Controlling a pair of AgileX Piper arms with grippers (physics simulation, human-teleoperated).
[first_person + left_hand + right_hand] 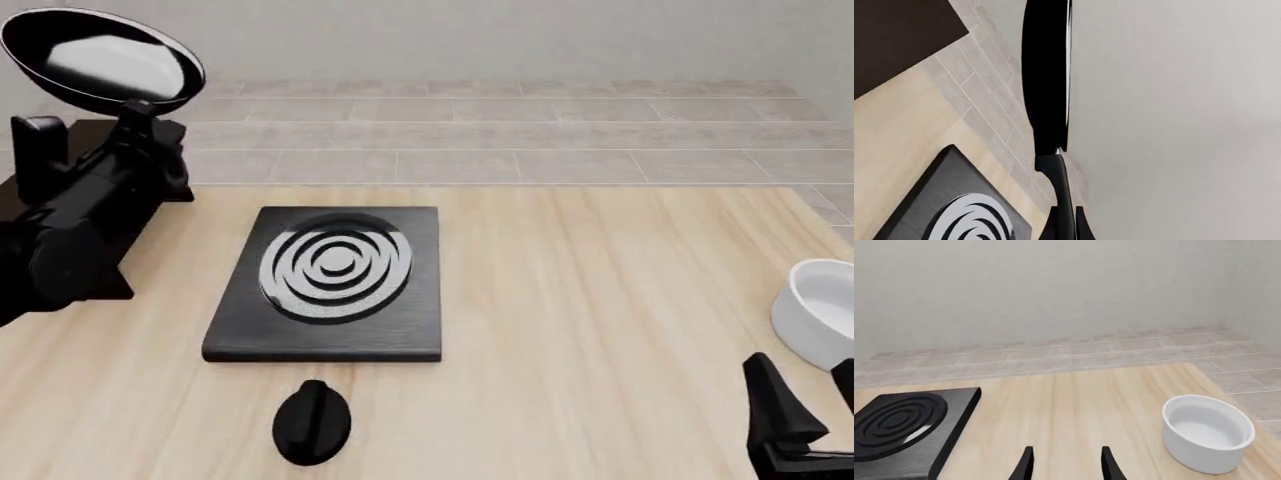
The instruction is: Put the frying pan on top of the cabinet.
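The left fingers (1066, 227) are clamped on the handle of the frying pan (102, 60), holding it tilted in the air at the far left, above the cabinet (894, 35). The right fingers (1064, 462) are parted and hold nothing, hovering over the table (601, 300) near the white bowl (1207, 432).

Stove plate (327, 285) mid-table, bowl (817, 310) far right, knob (312, 420) in front.
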